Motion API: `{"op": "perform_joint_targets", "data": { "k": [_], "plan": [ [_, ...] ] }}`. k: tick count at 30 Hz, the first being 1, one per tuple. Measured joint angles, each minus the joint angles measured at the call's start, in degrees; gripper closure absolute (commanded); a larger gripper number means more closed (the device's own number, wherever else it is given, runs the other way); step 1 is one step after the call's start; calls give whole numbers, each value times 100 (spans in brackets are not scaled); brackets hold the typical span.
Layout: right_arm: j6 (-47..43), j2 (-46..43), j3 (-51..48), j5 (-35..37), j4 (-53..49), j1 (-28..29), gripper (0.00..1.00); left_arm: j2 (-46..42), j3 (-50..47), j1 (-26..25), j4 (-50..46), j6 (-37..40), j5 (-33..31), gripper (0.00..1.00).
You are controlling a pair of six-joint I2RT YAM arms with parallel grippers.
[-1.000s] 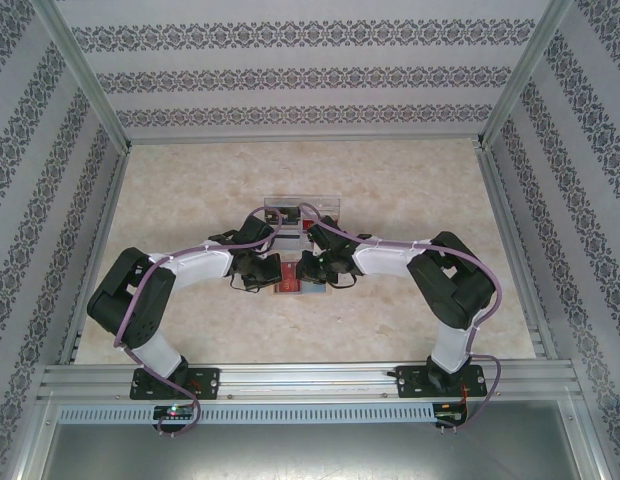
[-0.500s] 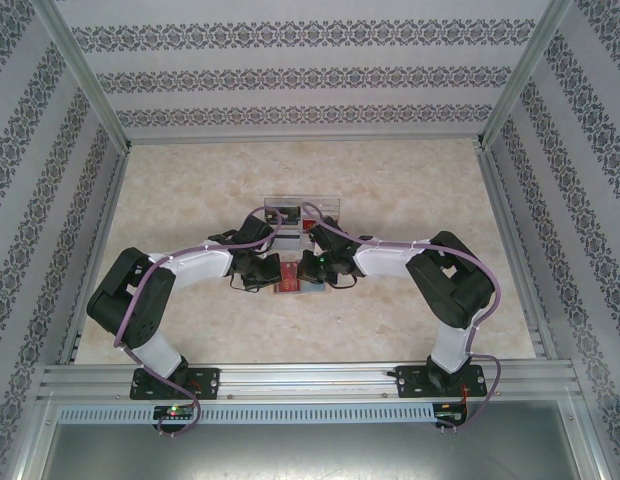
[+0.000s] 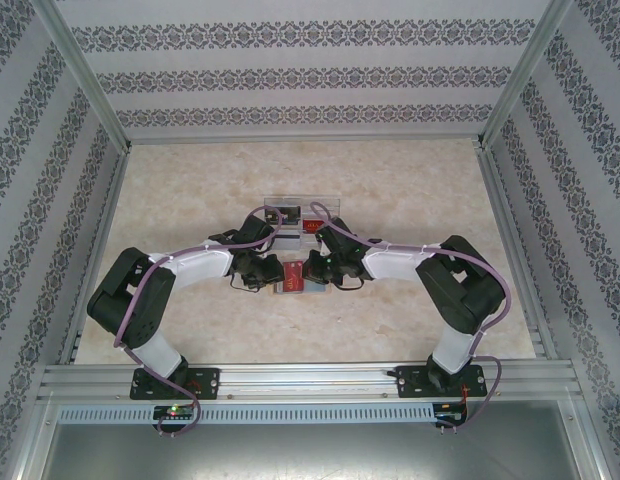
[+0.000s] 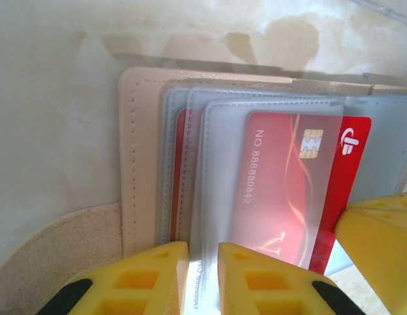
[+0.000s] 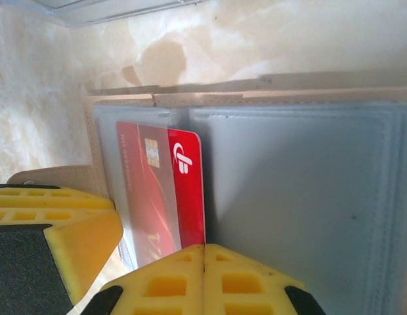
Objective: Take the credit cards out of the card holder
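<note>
The card holder (image 4: 141, 151) is a tan wallet with clear sleeves, lying open on the table (image 3: 410, 190). A red credit card (image 4: 295, 190) with a chip sticks partway out of one sleeve toward the right. My right gripper (image 5: 203, 249) is shut on the right edge of the red card (image 5: 187, 190), beside the grey sleeve page (image 5: 289, 197). My left gripper (image 4: 203, 252) has its jaws slightly apart, with the edge of a clear sleeve lying in the gap. From above, both grippers (image 3: 273, 272) (image 3: 312, 268) meet over the holder at mid-table.
A clear plastic box (image 3: 300, 212) with small dark and red items stands just behind the holder. Patterned walls and metal rails (image 3: 510, 230) enclose the marble-look table on three sides.
My right gripper closed and shifted a little right, drawing the red card further out of its sleeve. The left gripper's jaws parted slightly from shut.
</note>
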Motion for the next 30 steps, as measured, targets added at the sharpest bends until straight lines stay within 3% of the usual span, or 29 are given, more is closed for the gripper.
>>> {"op": "perform_joint_targets", "data": {
  "k": [6, 9, 20, 23, 27, 30],
  "plan": [
    [-13, -2, -11, -15, -42, -55, 99, 0, 2, 0, -39, 7, -26, 86],
    [-13, -2, -11, -55, -37, -52, 87, 0, 2, 0, -61, 2, -48, 87],
    [-35, 227, 111, -157, -13, -48, 80, 11, 9, 0, -68, 2, -46, 88],
    [-33, 258, 133, -197, 15, -39, 81, 13, 9, 0, -68, 2, -46, 88],
    [-48, 280, 149, -225, 52, -39, 100, 22, 11, 0, -68, 2, -46, 88],
    [-13, 280, 151, -227, 50, -39, 100, 22, 11, 0, -68, 2, -46, 88]
  ]
}}
